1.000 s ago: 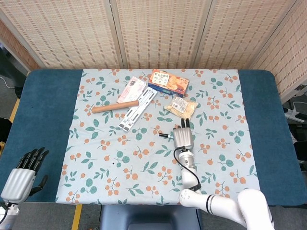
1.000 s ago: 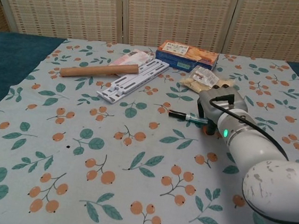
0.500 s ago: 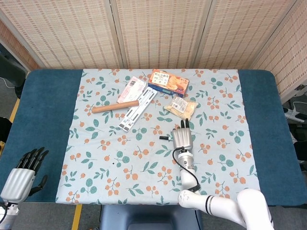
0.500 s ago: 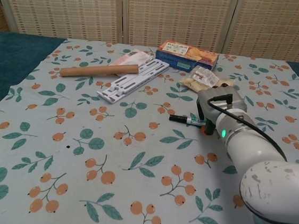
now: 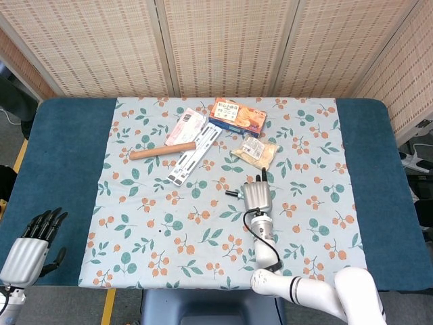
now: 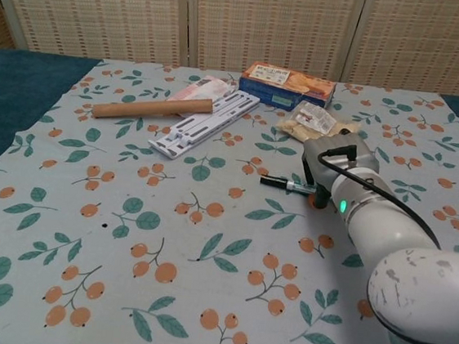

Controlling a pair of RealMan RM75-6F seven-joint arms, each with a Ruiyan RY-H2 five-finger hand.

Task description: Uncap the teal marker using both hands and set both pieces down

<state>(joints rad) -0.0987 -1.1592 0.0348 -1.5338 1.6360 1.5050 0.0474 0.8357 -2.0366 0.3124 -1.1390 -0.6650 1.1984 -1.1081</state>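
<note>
Head view first, largest downward: floral tablecloth (image 5: 135, 223) spread over the table, holding everything within reach. Right hand (image 5: 256, 195) lowered near the cloth's middle, fingers curled around the teal marker (image 6: 282, 182), dark end poking out leftward, presumably left exposed for the other hand to pull. Left hand (image 5: 30, 247) idle off the near-left edge, fingers apart, holding nothing. Snack box (image 5: 237, 116), white rail (image 5: 193, 154), cardboard tube (image 5: 162, 150) lying farther back, well apart from the marker.

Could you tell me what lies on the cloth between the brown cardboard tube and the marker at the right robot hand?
In the chest view, the white slotted plastic strip lies between the cardboard tube and the marker held at the right robot hand; otherwise only bare floral cloth.
</note>
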